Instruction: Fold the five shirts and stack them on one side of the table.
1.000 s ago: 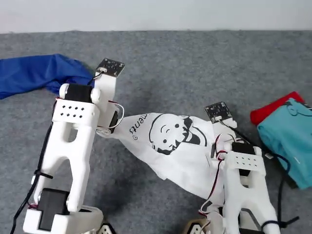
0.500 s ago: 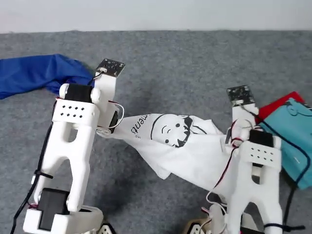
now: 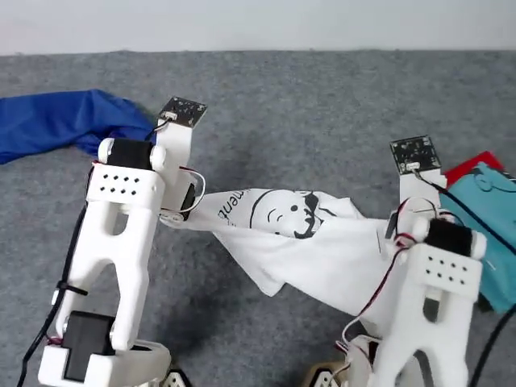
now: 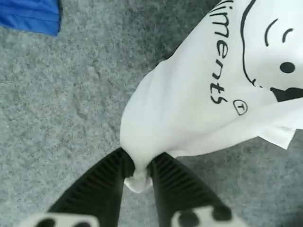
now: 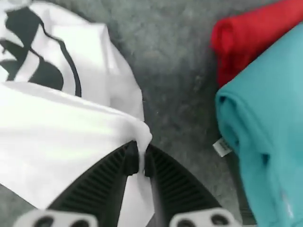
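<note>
The left arm (image 3: pixel 121 234) reaches away from its base, wrist angled down, and the left fingers (image 4: pixel 99 184) are pinched on a bunched corner of the white shirt (image 4: pixel 189 94). The right arm (image 3: pixel 431 290) stands beside it, the right fingers (image 5: pixel 104 182) clamped on another edge.

Robotics lab: grey felt-covered table (image 3: pixel 322 113)

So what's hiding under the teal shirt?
A red shirt pokes out from under the teal shirt. Most of it is covered, and whether anything else lies beneath cannot be seen.
</note>
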Action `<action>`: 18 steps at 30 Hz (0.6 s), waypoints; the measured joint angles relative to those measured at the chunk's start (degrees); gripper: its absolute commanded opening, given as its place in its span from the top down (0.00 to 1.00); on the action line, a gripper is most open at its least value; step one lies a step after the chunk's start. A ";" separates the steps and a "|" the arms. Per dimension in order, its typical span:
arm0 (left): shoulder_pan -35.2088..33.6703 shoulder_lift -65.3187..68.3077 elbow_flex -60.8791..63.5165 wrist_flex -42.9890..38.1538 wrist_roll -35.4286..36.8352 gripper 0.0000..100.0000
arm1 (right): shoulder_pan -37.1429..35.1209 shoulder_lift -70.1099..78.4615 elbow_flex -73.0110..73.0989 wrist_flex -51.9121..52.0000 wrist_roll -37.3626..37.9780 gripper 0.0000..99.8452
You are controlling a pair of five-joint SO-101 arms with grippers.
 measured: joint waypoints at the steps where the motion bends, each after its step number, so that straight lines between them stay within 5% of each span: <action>1: 0.00 0.00 0.00 0.00 0.00 0.99 | 0.00 -1.05 0.00 0.00 0.09 0.99; 18: 0.00 0.00 0.00 0.00 0.00 0.99 | 0.00 -12.22 0.00 11.78 7.38 0.99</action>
